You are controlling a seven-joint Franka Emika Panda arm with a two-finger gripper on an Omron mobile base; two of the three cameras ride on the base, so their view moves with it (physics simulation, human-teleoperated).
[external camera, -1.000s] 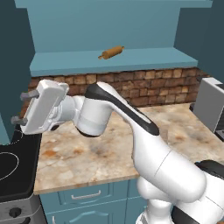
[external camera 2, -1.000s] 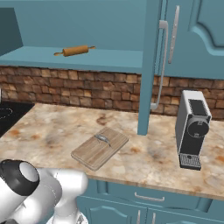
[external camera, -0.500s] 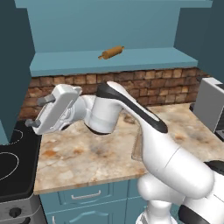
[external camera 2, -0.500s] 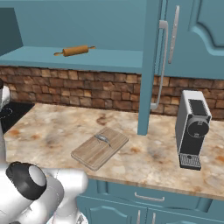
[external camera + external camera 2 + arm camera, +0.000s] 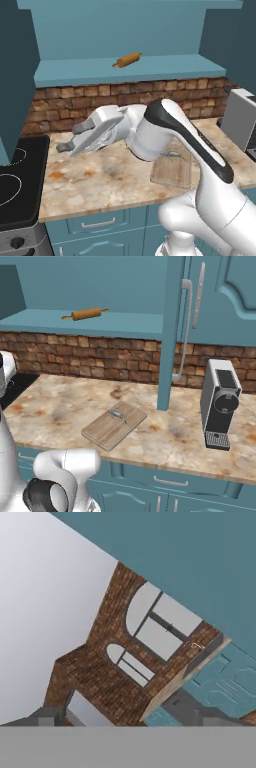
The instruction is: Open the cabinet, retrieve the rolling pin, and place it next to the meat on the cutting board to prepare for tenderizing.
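The cabinet stands open, with its left door swung out. The tan rolling pin lies on the cabinet's shelf, also seen as the rolling pin in the right base view. On the counter lies the cutting board with the small grey meat near its far end. The arm covers part of the cutting board in the left base view. My gripper hangs high over the counter left of the board, pointing left, open and holding nothing. It is at about the shelf's height.
A black stove fills the counter's left end. A silver coffee machine stands at the right. The cabinet's other door juts out edge-on above the counter behind the board. Brick backsplash runs under the shelf.
The hand has swung down and to the right, tipping from upright to nearly level over the counter. Its jaws stayed open. Rolling pin, board and meat have not moved.
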